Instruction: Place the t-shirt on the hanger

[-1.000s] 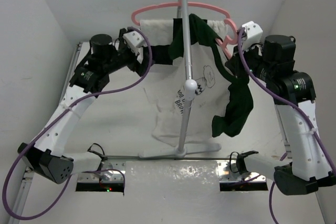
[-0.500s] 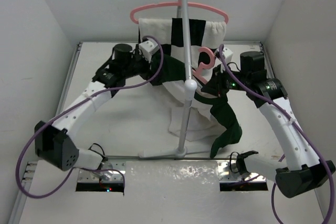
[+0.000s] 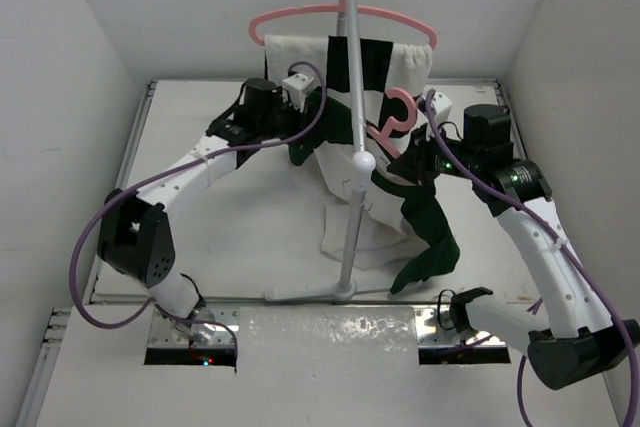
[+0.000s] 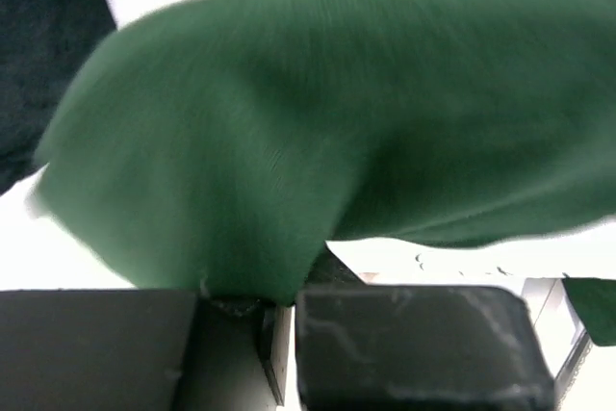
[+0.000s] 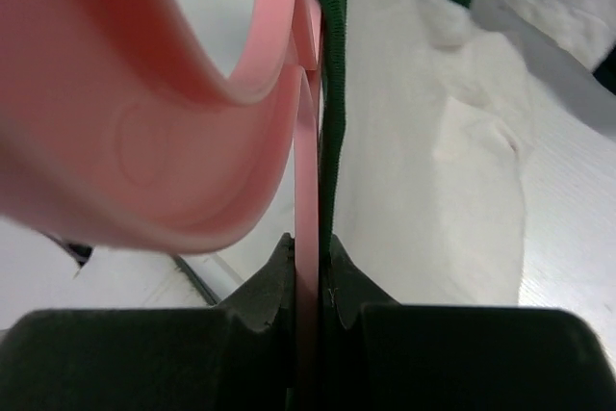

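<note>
The t-shirt (image 3: 352, 229) hangs bunched from my grippers over the table by the rack pole, cream body down, with one dark green sleeve (image 3: 430, 237) trailing toward the front. The pink hanger (image 3: 393, 113) stands with its hook up just right of the pole. My right gripper (image 3: 413, 159) is shut on it; in the right wrist view the hanger (image 5: 192, 141) and a green shirt edge (image 5: 335, 93) are pinched together in the gripper (image 5: 310, 257). My left gripper (image 3: 303, 135) is at the shirt's left side. Green cloth (image 4: 318, 132) fills its wrist view, and the gripper (image 4: 279, 303) is shut on a fold of it.
A metal rack pole (image 3: 352, 197) rises mid-table from a flat base bar (image 3: 340, 294). At its top hangs a second pink hanger (image 3: 300, 15) carrying a black-and-white checkered cloth (image 3: 375, 57). White walls close in on both sides.
Both arms came down and inward with the shirt and hanger, from up by the rack toward the table. The left gripper, open a moment ago, has shut on green cloth.
</note>
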